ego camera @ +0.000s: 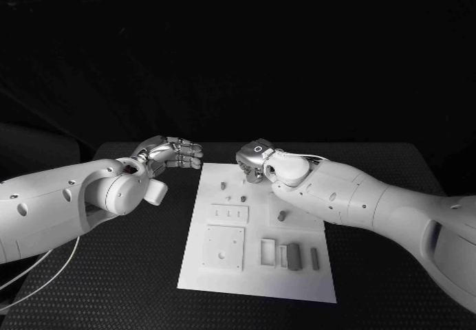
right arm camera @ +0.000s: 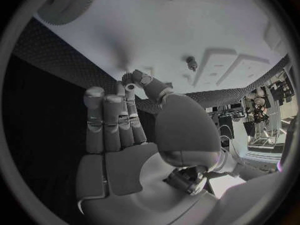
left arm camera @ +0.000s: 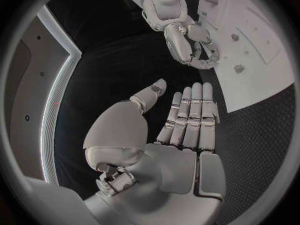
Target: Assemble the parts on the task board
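No legible text, label, brand, number or sign appears on any surface in these views.

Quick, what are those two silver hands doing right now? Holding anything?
Left hand: open, fingers straight, holding nothing.
Right hand: pinching something small at its fingertips; what it is cannot be told.

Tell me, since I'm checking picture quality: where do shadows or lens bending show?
Head view: straight edges on the white rectangular task board, its far end shaded beneath the silver right hand. Right wrist view: fisheye curves the board's edge; soft shadow beyond the fingertips.
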Tool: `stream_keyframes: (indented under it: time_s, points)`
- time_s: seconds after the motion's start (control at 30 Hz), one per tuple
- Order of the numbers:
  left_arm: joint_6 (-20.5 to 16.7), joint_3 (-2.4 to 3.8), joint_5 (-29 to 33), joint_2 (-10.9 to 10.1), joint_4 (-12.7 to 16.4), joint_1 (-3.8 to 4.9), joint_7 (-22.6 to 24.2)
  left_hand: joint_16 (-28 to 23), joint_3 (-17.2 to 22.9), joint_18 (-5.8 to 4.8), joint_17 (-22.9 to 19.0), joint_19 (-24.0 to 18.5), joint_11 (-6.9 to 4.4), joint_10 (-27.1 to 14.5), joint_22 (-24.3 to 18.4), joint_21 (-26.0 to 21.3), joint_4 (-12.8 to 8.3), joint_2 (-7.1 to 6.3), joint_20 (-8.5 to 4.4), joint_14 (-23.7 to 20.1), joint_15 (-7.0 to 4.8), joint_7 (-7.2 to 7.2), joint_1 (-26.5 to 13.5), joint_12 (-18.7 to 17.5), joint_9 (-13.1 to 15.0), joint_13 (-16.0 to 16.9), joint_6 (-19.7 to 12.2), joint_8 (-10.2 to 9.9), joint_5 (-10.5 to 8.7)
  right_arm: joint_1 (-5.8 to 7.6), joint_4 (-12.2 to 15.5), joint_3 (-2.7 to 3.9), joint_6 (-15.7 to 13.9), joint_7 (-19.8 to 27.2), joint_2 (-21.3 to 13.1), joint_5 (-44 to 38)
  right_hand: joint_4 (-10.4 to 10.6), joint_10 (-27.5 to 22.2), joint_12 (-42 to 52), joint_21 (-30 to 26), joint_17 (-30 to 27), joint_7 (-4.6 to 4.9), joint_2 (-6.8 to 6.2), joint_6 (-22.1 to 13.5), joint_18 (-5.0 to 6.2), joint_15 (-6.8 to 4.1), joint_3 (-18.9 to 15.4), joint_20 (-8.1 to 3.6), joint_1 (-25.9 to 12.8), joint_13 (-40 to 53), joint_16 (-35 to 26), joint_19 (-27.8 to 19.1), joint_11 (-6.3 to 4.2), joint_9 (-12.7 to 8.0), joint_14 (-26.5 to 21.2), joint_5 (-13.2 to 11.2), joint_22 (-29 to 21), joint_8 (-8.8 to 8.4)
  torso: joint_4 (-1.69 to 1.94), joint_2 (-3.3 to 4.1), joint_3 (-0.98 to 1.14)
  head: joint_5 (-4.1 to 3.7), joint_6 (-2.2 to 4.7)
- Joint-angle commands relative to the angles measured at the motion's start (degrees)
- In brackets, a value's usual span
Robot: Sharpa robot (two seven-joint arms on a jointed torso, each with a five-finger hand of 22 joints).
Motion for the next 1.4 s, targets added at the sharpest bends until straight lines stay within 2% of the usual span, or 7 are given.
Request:
stream_keyframes:
  time_s: [0.03, 0.27, 0.47, 1.1, 1.4]
  points:
    - [0.7, 0.07, 0.2, 0.1, 0.0, 0.1, 0.4, -0.3, -0.3, 0.91, 0.1, 0.4, -0.07, 0.3, -0.1, -0.4, 0.0, 0.09, 0.06, 0.4, -0.07, 0.95, -0.6, -0.3, -0.1, -0.1, 0.0, -0.2, 0.19, -0.1, -0.1, -0.08, 0.8, 0.2, 0.2, -0.2, 0.0, 3.5, 0.1, 0.4, 0.0, 0.04, 0.68, 0.3, 6.13, -0.38, 0.4, -0.29, 0.0, 4.4, 0.2, -0.2, -1.38, 0.1, 0.0, 0.2, 1.3, 0.11, 0.09, -0.05, 0.08, 0.12, -0.03]
    - [0.7, 0.07, 0.2, 0.1, 0.1, 0.19, 0.4, -0.3, -0.3, 0.91, 0.1, 0.5, -0.07, 0.3, -0.1, -0.4, 0.0, 0.08, 0.06, 0.5, -0.07, 0.94, -0.6, -0.3, -0.1, -0.1, 0.0, -0.2, 0.19, -0.12, -0.2, -0.08, 0.3, 0.2, 0.4, -0.2, 0.0, 3.5, 0.1, 0.4, 0.0, 0.04, 0.69, 0.3, 6.13, -0.38, 0.4, -0.29, 0.0, 4.4, 0.2, -0.2, -1.38, 0.1, 0.0, 0.2, 1.3, 0.08, 0.12, -0.03, -0.04, 0.17, -0.02]
    - [0.7, 0.07, 0.2, 0.1, 0.1, 0.26, 0.3, -0.3, -0.3, 0.91, 0.1, 0.5, -0.07, 0.3, -0.1, -0.4, 0.0, 0.08, 0.06, 0.5, -0.07, 0.94, -0.6, -0.3, -0.1, -0.1, 0.0, -0.2, 0.19, -0.12, -0.2, -0.08, -0.9, -0.4, 0.3, -0.4, 0.0, 3.5, 0.1, 0.5, 0.0, 0.04, 0.7, 0.3, 6.13, -0.38, 0.4, -0.29, 0.0, 4.5, 0.2, -0.3, -1.38, 0.1, 0.0, 0.2, 1.3, 0.05, 0.1, -0.04, -0.02, 0.24, -0.02]
    - [0.9, 0.07, 0.2, 0.1, 0.2, 0.47, 0.2, -0.3, -0.4, 0.9, 0.1, 0.5, -0.07, 0.4, -0.1, -0.5, 0.0, 0.07, 0.05, 0.5, -0.07, 0.92, -0.6, -0.4, -0.1, -0.1, 0.0, -0.3, 0.19, -0.11, -0.9, -0.06, -1.2, -0.6, 0.5, -0.6, 0.0, 3.5, 0.0, 0.6, -0.1, 0.02, 0.74, 0.4, 6.13, -0.39, 0.5, -0.3, 0.0, 4.6, 0.3, -0.3, -1.39, 0.2, 0.0, 0.2, 1.3, -0.01, 0.14, 0.05, -0.01, 0.34, 0.1]
    - [0.8, 0.08, 0.2, 0.1, 0.3, 0.62, 0.2, -0.4, -0.4, 0.9, 0.1, 0.5, -0.07, 0.4, -0.1, -0.5, 0.0, 0.05, 0.06, 0.5, -0.07, 0.92, -0.6, -0.4, -0.1, -0.1, 0.0, -0.3, 0.19, -0.12, -1.4, -0.06, -1.2, -0.3, 0.9, -0.4, 0.0, 3.5, 0.0, 0.6, -0.1, 0.02, 0.73, 0.4, 6.13, -0.39, 0.5, -0.3, 0.0, 4.6, 0.3, -0.3, -1.39, 0.2, 0.0, 0.2, 1.3, -0.04, 0.05, 0.06, 0.01, 0.56, 0.02]
